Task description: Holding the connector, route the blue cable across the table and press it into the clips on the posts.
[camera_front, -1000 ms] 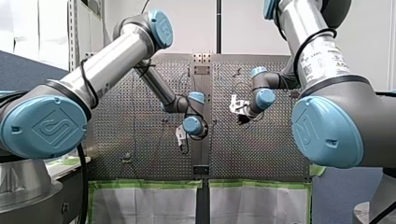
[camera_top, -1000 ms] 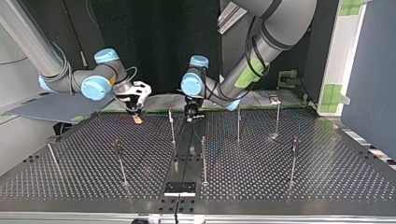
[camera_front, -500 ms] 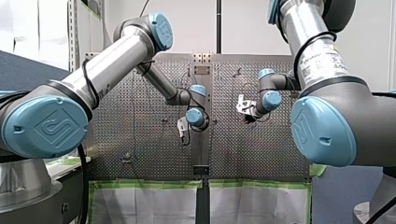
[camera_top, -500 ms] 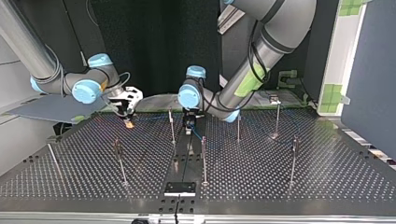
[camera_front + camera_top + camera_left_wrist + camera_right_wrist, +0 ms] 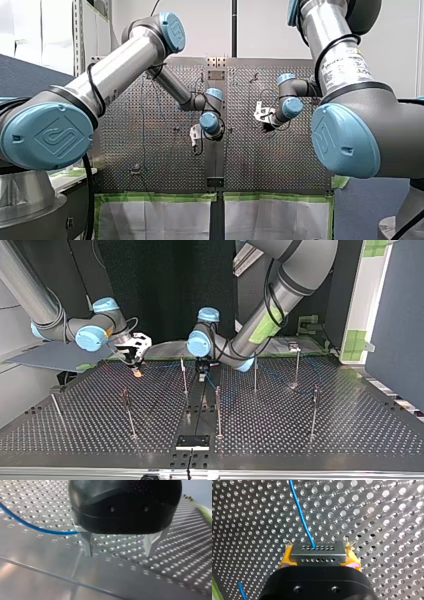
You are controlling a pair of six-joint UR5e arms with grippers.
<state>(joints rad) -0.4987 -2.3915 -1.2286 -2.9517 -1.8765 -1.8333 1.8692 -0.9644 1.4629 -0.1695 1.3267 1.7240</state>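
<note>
My right gripper [image 5: 319, 558] has its yellow pads shut on a grey metal connector [image 5: 318, 552] dotted with small holes. The blue cable [image 5: 300, 512] leaves the connector and runs ahead over the perforated table. In the top view this gripper [image 5: 136, 368] hangs low at the left. My left gripper [image 5: 119, 554] is open, its metal fingers [image 5: 88, 543] wide apart just above the plate with nothing between them. The blue cable [image 5: 32, 527] passes beside one finger. In the top view my left gripper [image 5: 201, 373] stands near the middle, by a thin post [image 5: 184, 375].
Several thin clip posts stand on the perforated table [image 5: 280, 430], among them one [image 5: 218, 410] near the middle and one [image 5: 314, 410] at the top view's right. A black block [image 5: 192, 442] sits at the near edge. A smooth centre strip [image 5: 50, 562] lies under my left gripper.
My left gripper has opened and no longer pinches the cable. My right arm has carried the connector toward the top view's left and lower; my left wrist shifted slightly the same way.
</note>
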